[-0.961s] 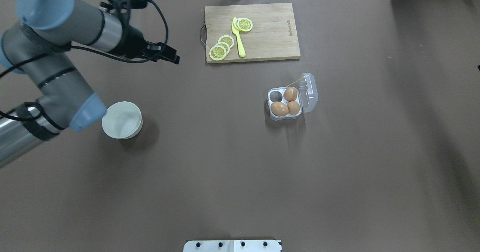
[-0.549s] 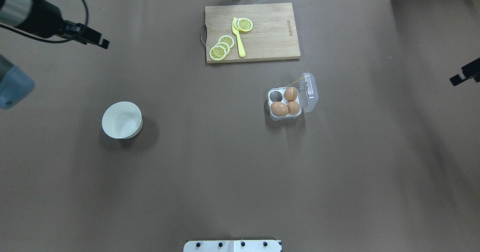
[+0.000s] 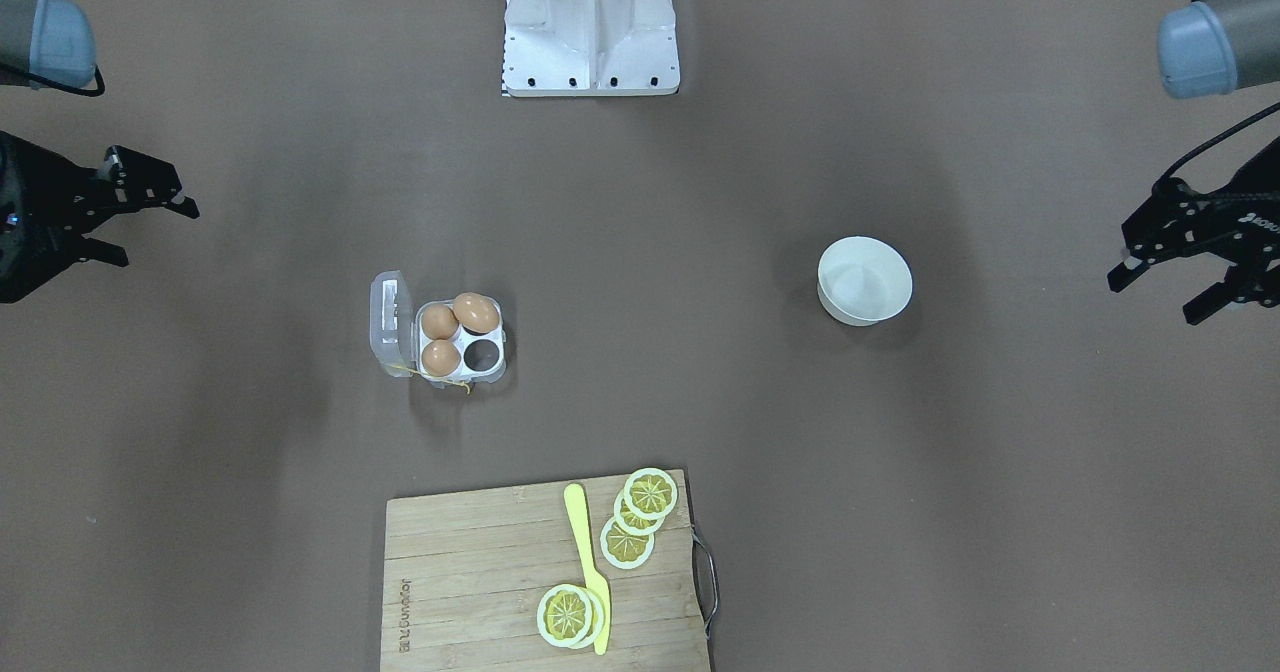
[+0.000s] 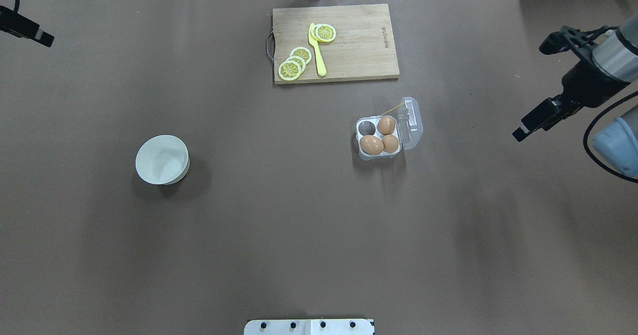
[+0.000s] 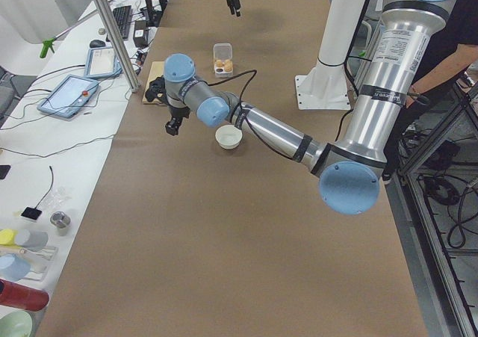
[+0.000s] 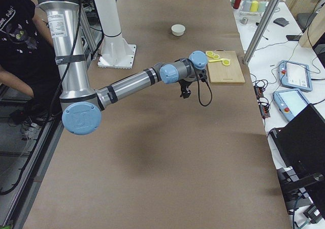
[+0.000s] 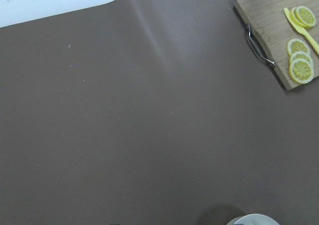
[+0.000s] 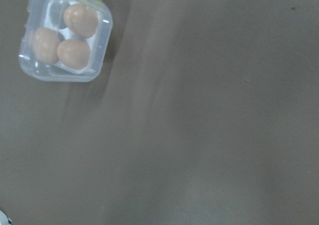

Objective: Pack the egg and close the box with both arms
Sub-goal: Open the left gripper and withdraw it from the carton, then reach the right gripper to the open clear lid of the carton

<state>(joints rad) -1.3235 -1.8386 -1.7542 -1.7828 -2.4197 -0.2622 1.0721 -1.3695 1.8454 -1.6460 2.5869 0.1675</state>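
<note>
The clear box [image 4: 367, 154] sits right of the table's middle, its lid [image 4: 411, 121] open and standing on the right side. It holds three brown eggs. The longer-looking egg [image 4: 371, 145] lies in the near-left cup, and the far-left cup is empty. The box also shows in the front view [image 3: 492, 369] and the right wrist view [image 8: 94, 60]. My right gripper [image 3: 155, 237] is open and empty, well to the right of the box. My left gripper [image 3: 1150, 300] is open and empty, out past the white bowl [image 4: 162, 159].
The white bowl [image 3: 865, 277] stands empty at the left. A wooden cutting board [image 4: 359, 46] with lemon slices [image 4: 294, 63] and a yellow knife [image 4: 316, 51] lies at the far middle. The robot base plate [image 4: 309, 327] is at the near edge.
My left arm has swung away from above the bowl to the far left edge. My right arm has come in from the right edge toward the box. Box and eggs have not moved.
</note>
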